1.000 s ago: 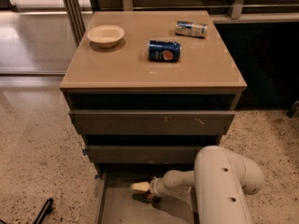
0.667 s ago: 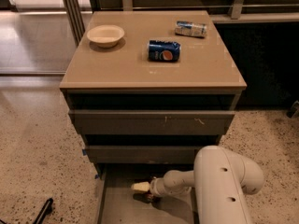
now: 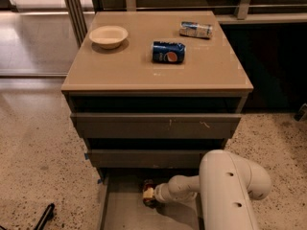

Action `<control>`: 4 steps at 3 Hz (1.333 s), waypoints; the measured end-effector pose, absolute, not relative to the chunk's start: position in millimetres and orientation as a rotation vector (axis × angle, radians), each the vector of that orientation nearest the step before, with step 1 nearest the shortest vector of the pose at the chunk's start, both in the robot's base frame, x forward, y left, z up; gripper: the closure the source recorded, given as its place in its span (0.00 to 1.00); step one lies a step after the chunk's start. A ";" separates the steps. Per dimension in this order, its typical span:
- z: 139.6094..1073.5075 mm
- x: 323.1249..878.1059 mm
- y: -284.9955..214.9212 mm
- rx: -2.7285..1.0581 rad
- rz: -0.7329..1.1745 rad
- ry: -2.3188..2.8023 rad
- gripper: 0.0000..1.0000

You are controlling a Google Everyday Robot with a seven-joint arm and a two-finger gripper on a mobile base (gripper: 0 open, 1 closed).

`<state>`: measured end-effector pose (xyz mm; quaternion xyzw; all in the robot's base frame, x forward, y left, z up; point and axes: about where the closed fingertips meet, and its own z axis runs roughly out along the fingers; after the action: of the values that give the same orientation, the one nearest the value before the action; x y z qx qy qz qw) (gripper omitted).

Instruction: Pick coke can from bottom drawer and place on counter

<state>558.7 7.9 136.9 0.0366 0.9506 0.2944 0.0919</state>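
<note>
The coke can (image 3: 147,185) is a small dark-red shape inside the open bottom drawer (image 3: 120,211), near its back. My gripper (image 3: 149,194) reaches into that drawer from the right, low down and right against the can, which it partly hides. The white arm (image 3: 230,188) fills the drawer's right side. The tan counter (image 3: 144,73) is the top of the cabinet above.
On the counter lie a dark blue Pepsi can (image 3: 168,52) on its side, a blue-and-white can (image 3: 195,29) at the back right, and a cream bowl (image 3: 109,36) at the back left. The two upper drawers (image 3: 153,126) stand slightly open. A black object (image 3: 45,215) lies on the floor at the lower left.
The gripper has shifted very slightly to the right inside the bottom drawer, staying at the can. Nothing on the counter has moved.
</note>
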 end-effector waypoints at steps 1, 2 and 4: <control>136.9 558.6 7.9 0.109 0.874 2.823 0.68; 136.8 558.6 7.9 0.109 0.874 2.823 0.92; 137.7 556.6 9.5 0.096 0.895 2.828 1.00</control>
<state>556.6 9.5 137.7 0.0324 0.9494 0.3003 0.0867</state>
